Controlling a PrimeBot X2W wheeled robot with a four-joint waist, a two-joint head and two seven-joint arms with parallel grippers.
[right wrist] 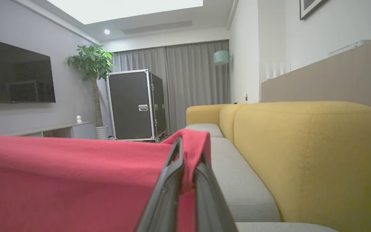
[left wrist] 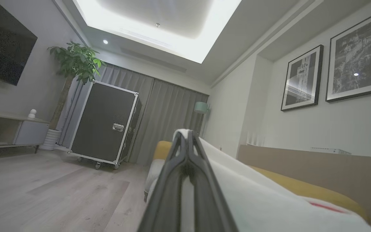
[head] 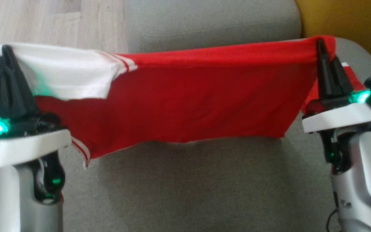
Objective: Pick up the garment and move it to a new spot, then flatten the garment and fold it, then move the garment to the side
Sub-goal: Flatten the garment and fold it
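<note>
We hold the garment (head: 185, 106) stretched between both arms, above the grey sofa seat (head: 204, 187).

Our left gripper (head: 6, 49) is clamped tight on the upper corner at the white panel (head: 69, 74), pale cloth pinched between its fingers in the left wrist view. Our right gripper (head: 320, 42) is closed just as firmly on the opposite red corner. The top edge runs nearly taut from one to the other, and the red body hangs down towards the cushion. We cannot tell whether the lower hem touches it. We judge this to be the end of the carry, with the flattening about to start. The next move calls for lowering both arms together and keeping the tension even, so the cloth lands spread out. The white panel, flopped over the front, will then need smoothing before any fold.
</note>
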